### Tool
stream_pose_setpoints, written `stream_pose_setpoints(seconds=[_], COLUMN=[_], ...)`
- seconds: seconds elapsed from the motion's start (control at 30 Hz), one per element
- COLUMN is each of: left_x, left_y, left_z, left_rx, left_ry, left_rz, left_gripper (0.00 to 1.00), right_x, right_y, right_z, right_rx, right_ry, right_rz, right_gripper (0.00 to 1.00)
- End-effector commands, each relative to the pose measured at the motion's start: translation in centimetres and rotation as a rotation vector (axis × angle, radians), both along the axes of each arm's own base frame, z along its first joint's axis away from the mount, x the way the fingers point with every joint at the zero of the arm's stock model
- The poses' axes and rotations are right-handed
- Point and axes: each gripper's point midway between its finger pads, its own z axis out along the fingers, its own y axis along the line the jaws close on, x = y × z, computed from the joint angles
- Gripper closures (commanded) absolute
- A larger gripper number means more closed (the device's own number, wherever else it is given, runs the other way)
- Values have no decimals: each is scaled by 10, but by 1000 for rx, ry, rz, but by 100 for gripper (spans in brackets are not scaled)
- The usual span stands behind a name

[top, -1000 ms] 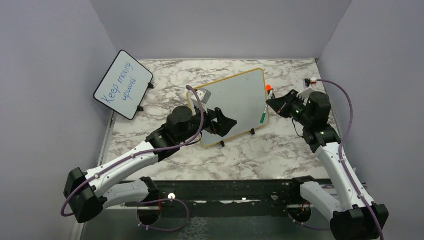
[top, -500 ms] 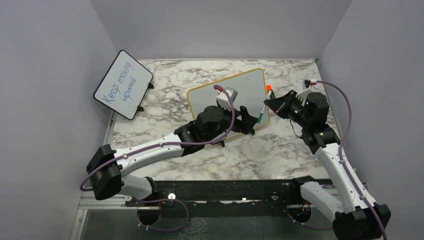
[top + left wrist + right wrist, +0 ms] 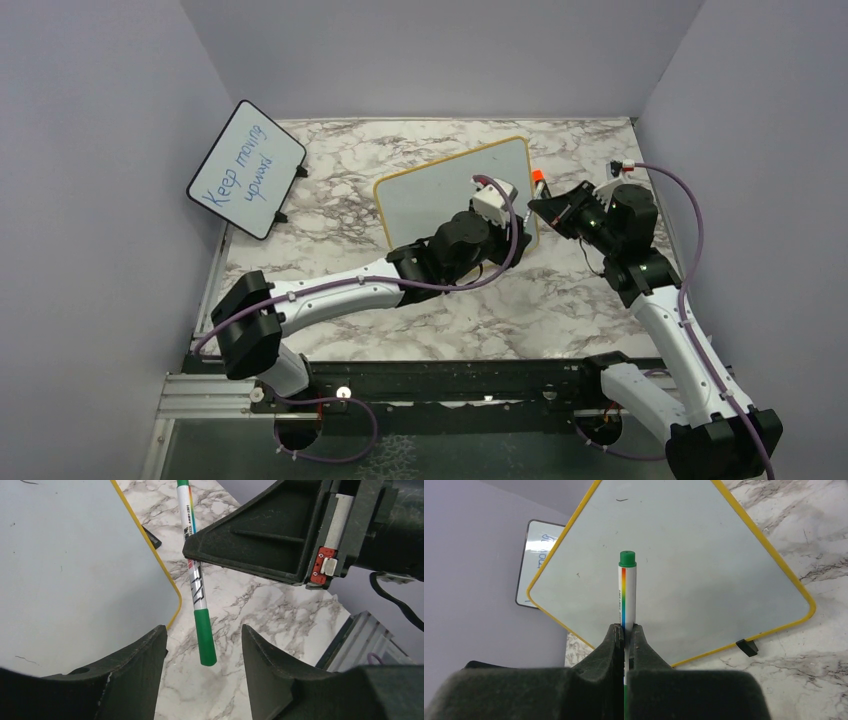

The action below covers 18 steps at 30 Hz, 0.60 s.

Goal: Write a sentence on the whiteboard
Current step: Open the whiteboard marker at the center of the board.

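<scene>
Right wrist: whiteboard (image 3: 684, 555) beyond marker (image 3: 627, 590) in claw (image 3: 625, 630)

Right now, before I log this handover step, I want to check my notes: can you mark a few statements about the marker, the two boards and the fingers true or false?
1. The right fingers are shut on the marker. True.
2. The yellow-framed whiteboard bears green writing. False: it is blank apart from a few faint specks.
3. The left fingers are clamped on the marker's green end. False: they are open, with the green end in the gap between them, untouched.
4. The black-framed board carries blue writing. True.
</scene>
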Motion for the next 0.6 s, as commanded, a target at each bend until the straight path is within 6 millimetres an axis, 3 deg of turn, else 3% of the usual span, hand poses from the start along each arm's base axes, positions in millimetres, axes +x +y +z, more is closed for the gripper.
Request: stream_pose_setpoints(seconds=[0.0,0.4,0.57], left_x=[12,18,17], left_y=[-4,-13,-12], left_z=[-4,-20,-25], left_rx=[89,140,155], left_ry=[-44,-39,-40], left_rz=[57,67,60], left_gripper=[44,67,84], right_x=[1,2,3], right_y=[0,3,4], right_z=[11,10,12], right_rx=[9,26,13], right_ry=[-17,-14,-31], right_rz=[-14,2,11], right_gripper=[100,100,99])
